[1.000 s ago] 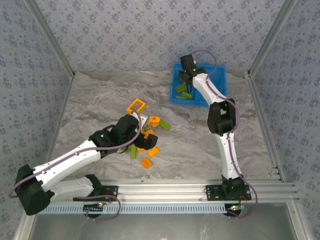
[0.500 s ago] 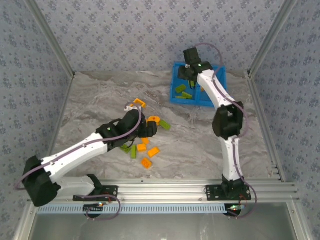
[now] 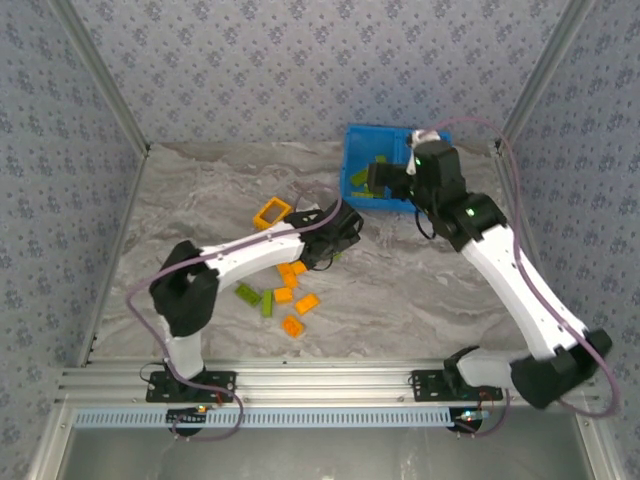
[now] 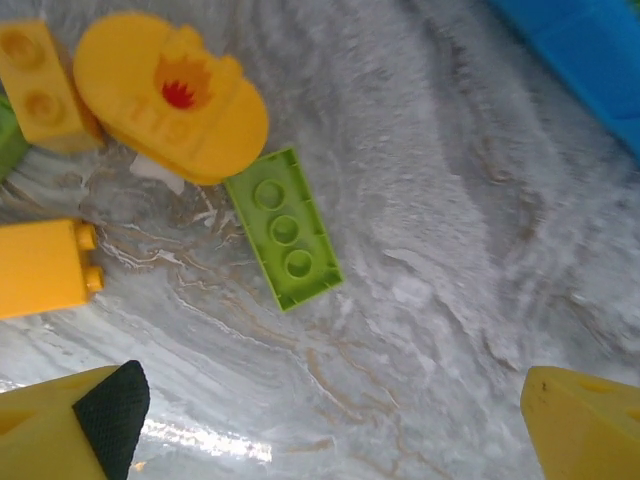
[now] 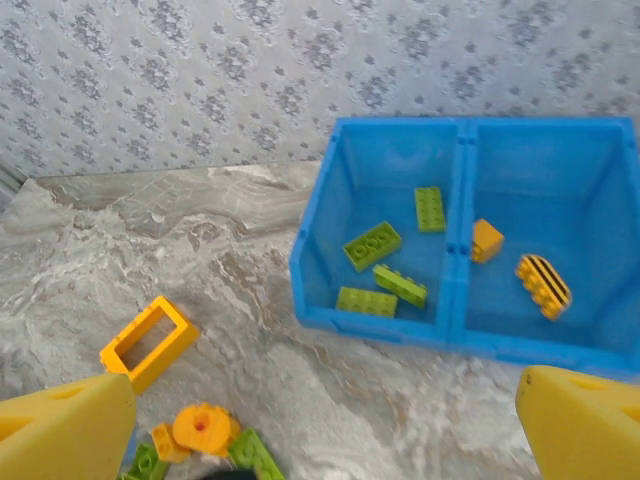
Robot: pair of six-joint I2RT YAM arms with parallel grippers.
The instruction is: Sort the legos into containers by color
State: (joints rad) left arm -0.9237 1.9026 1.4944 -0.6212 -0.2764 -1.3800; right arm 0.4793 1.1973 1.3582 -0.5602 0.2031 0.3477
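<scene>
To my left, my left end effector (image 4: 332,390) has swung off the pile and hangs wide open, empty, over a lime brick (image 4: 283,228) beside the round orange piece (image 4: 170,95) on the tabletop (image 4: 450,250). My right end effector (image 5: 325,395) has spread wide and backed off the blue bin (image 5: 400,330), holding nothing. Four green legos (image 5: 372,245) lie in its left compartment and two orange pieces (image 5: 486,240) in its right, so I judge the lime brick is next.

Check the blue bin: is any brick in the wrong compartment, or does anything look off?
Nothing stands out. The bin sits level. Its left compartment holds four green bricks and its right compartment holds two orange pieces, one of them black-striped. No colours are mixed.
</scene>
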